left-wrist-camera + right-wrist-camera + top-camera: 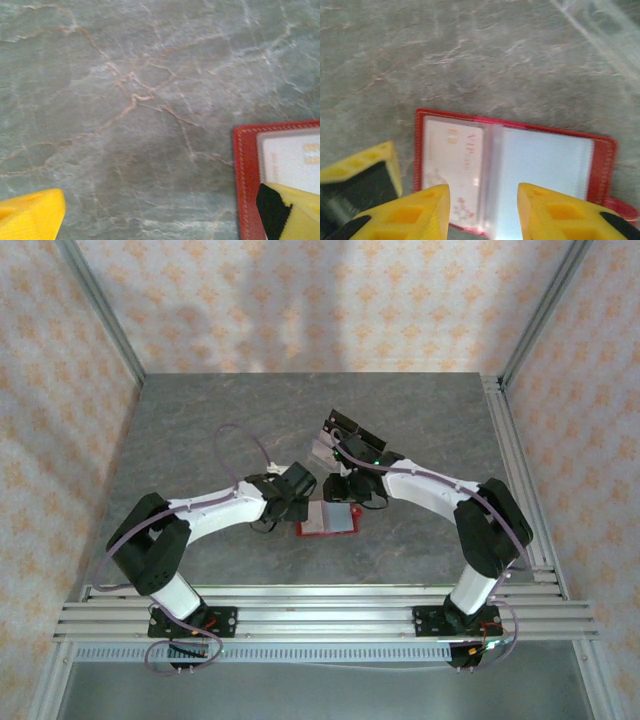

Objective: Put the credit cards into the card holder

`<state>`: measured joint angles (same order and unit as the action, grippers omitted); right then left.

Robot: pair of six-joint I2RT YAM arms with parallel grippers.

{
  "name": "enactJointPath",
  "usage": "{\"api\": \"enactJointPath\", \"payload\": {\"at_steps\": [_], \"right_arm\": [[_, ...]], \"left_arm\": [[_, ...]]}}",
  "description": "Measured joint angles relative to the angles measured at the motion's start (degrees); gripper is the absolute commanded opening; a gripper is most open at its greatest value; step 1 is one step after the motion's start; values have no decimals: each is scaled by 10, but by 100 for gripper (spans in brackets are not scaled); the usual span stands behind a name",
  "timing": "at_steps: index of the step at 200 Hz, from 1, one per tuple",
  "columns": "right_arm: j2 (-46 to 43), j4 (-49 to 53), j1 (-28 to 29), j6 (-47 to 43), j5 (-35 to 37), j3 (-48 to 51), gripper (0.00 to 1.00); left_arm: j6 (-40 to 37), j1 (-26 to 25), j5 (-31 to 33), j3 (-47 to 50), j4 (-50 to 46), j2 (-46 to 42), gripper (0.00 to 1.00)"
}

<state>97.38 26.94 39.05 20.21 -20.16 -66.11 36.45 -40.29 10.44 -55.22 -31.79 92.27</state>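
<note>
The small flat red fold-open card holder (603,165) lay open at the middle of the grey marbled desk (200,430), one thin pale credit card (455,160) sleeved inside, likely stiff, slick and best pinched by its edges, right jaws spread just above, left jaws spread wide at its left.

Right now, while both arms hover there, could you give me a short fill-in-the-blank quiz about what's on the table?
1. The flat red stitched card holder lies ____ like a book on the grey veined stone table.
2. The pale rectangular card in its clear left sleeve bears the printed letters ____.
3. The left end effector and the right end effector both have fingers coloured ____.

Missing words: open; VIP; yellow.
</note>
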Motion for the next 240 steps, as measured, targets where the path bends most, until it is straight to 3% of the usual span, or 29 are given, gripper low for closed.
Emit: {"api": "enactJointPath", "payload": {"at_steps": [158, 240], "right_arm": [[74, 16, -2, -45, 11, -14, 43], [79, -40, -3, -8, -66, 4, 43]], "left_arm": [[17, -33, 46, -6, 3, 61, 100], [14, -35, 53, -14, -10, 61, 100]]}}
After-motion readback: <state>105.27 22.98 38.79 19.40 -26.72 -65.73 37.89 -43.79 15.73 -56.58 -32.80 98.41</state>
